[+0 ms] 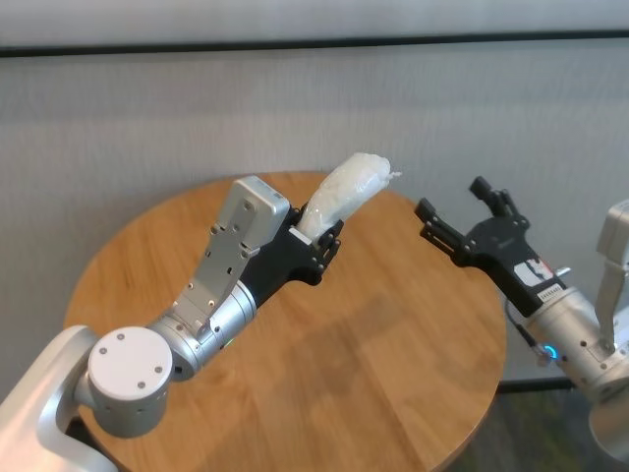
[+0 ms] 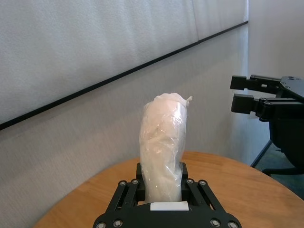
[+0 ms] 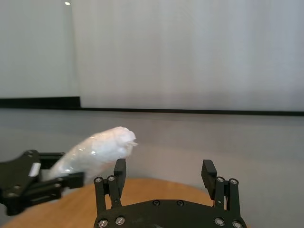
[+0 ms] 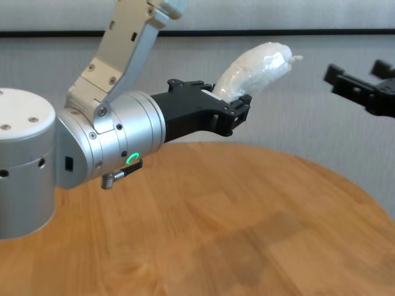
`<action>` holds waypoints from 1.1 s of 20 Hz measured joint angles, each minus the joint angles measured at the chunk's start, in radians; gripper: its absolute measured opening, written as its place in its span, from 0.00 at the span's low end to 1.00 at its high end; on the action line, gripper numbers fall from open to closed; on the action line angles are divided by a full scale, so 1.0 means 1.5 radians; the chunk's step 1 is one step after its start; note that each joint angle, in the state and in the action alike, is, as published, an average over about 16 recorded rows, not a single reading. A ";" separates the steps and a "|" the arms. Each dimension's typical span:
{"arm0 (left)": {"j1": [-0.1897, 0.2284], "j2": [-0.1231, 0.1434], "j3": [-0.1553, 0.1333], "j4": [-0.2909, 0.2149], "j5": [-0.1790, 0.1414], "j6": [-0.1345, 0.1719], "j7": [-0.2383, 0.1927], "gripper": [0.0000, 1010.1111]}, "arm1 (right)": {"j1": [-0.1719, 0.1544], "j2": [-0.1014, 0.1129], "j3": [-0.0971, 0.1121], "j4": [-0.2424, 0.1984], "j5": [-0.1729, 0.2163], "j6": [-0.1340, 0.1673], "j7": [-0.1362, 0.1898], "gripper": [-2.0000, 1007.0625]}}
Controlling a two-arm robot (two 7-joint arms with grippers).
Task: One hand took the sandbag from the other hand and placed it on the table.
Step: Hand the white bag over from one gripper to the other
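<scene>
Sandbag (image 1: pixel 346 193) looks soft, floppy; left gripper (image 1: pixel 316 244) jaws clench its base, right gripper (image 1: pixel 454 218) jaws spread, should take the free upper end.

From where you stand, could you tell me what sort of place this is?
Probably a plain office or lab room: a round wooden table, a bare grey wall, and nothing laid out except the sandbag held up in the left hand.
</scene>
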 joint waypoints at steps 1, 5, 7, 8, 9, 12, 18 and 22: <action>0.000 0.000 0.000 0.000 0.000 0.000 0.000 0.41 | 0.002 -0.006 0.001 0.002 0.015 0.006 0.011 0.99; 0.000 0.000 0.000 0.000 0.000 0.000 0.000 0.41 | 0.011 -0.031 0.004 0.011 0.072 0.035 0.051 0.99; 0.000 0.000 0.000 0.000 0.000 0.000 0.000 0.41 | 0.014 -0.042 0.007 0.016 0.102 0.052 0.069 0.99; 0.000 0.000 0.000 0.000 0.000 0.000 0.000 0.41 | 0.015 -0.048 0.008 0.018 0.115 0.060 0.076 0.99; 0.000 0.000 0.000 0.000 0.000 0.000 0.000 0.41 | 0.017 -0.054 0.010 0.020 0.128 0.069 0.083 0.99; 0.000 0.000 0.000 0.000 0.000 0.000 0.000 0.41 | 0.021 -0.069 0.014 0.027 0.158 0.093 0.096 0.99; 0.000 0.000 0.000 0.000 0.000 0.000 0.000 0.41 | 0.029 -0.091 0.021 0.038 0.206 0.137 0.115 0.99; 0.000 0.000 0.000 0.000 0.000 0.000 0.000 0.41 | 0.035 -0.103 0.023 0.043 0.239 0.166 0.119 0.99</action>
